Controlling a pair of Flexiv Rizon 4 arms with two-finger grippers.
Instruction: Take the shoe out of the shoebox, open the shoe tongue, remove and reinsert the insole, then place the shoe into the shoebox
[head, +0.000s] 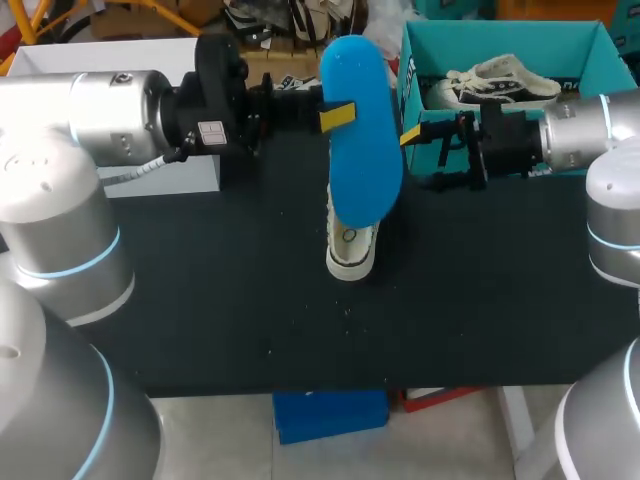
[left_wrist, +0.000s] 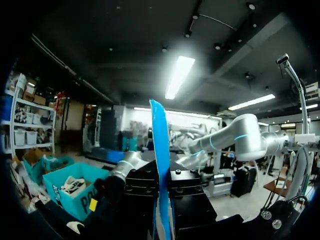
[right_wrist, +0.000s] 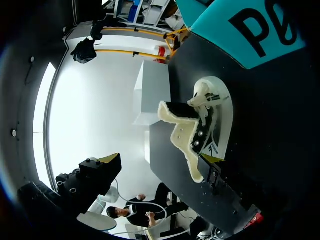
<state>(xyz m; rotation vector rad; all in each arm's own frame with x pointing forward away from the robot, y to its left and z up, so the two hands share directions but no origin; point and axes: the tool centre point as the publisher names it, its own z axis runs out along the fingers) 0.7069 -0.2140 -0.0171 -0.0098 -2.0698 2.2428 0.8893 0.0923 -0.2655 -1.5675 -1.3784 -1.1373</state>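
Note:
In the head view my left gripper (head: 338, 115) is shut on a large blue insole (head: 362, 160), held on edge above the table's middle. The left wrist view shows the insole (left_wrist: 160, 165) edge-on between that gripper's black fingers. Below the insole a cream shoe (head: 350, 250) stands on the black table, heel toward the front edge. My right gripper (head: 420, 158) hangs open just right of the insole, in front of the teal shoebox (head: 600, 50). In the right wrist view the shoe (right_wrist: 205, 125) lies ahead of the open right gripper (right_wrist: 161, 159), its tongue pulled up.
A second cream shoe (head: 495, 80) lies inside the teal shoebox, seen in the left wrist view as a shoe (left_wrist: 72, 185) in the shoebox (left_wrist: 80, 200). A white box (head: 195, 170) stands at the table's back left. The black table (head: 200, 300) is bare in front.

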